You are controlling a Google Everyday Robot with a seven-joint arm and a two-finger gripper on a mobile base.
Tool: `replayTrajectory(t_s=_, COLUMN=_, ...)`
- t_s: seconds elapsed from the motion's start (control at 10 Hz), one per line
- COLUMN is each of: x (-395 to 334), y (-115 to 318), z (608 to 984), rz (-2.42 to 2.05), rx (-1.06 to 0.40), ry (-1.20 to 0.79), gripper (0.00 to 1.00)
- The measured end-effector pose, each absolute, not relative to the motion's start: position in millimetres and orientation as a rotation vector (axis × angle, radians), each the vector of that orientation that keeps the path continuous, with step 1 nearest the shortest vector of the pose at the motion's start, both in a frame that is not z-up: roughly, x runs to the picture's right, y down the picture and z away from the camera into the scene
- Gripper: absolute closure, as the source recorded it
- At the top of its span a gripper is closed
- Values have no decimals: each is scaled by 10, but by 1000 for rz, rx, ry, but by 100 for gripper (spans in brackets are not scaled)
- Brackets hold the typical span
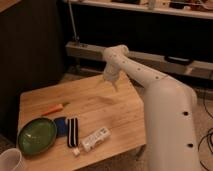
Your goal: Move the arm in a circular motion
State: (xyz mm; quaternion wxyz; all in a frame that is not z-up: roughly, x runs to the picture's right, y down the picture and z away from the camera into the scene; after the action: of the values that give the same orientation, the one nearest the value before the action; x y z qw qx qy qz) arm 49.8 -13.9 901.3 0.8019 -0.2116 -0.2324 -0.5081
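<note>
The arm (155, 95) is glossy white, made of thick rounded segments with dark screw dots. It rises from the lower right and stretches up and left to a bulbous joint (116, 54). From that joint the gripper (110, 82) hangs downward above the far right part of the wooden table (100, 110). It holds nothing that I can see and touches nothing on the table.
On the table's left front lie a green bowl (36, 136), an orange carrot (54, 108), a blue and black striped item (69, 131) and a white tube (94, 138). A white cup (11, 160) sits at the bottom left corner. Dark shelving runs behind.
</note>
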Motion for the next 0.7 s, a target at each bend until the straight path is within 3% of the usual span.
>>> replayTrajectory(t_s=0.3, x=1195, y=196, z=8963, rz=-989, rx=-491, ry=-455, gripper=26)
replayTrajectory(t_s=0.7, x=1252, y=768, z=8373, rz=-1059, rx=-519, ry=-488, gripper=26)
